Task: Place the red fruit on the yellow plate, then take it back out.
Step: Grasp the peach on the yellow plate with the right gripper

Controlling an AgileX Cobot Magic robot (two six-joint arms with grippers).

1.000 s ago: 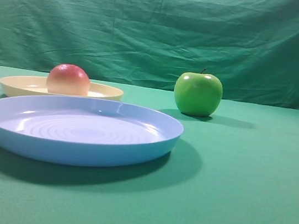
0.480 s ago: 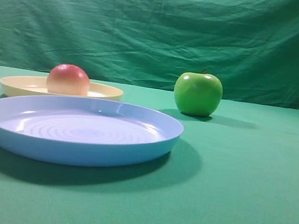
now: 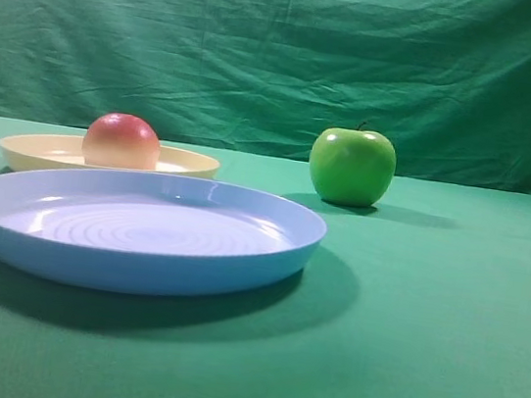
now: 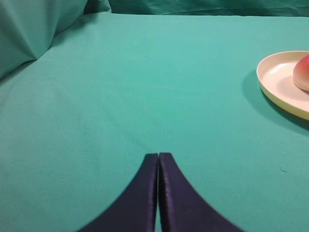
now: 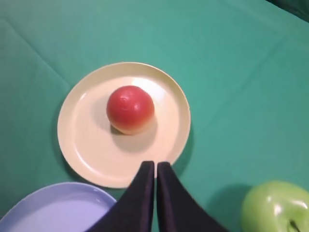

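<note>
While the red fruit sits on the yellow plate, we see the right gripper above it and the left gripper aside, both jaws pressed together, holding nothing.

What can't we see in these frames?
- Exterior high: neither arm in frame; the blue plate hides the yellow plate's near rim.
- Left wrist: red fruit and yellow plate cut off by the right edge.
- Right wrist: green apple and blue plate cropped at the bottom; the shut right tool covers part of the yellow plate's rim.
</note>
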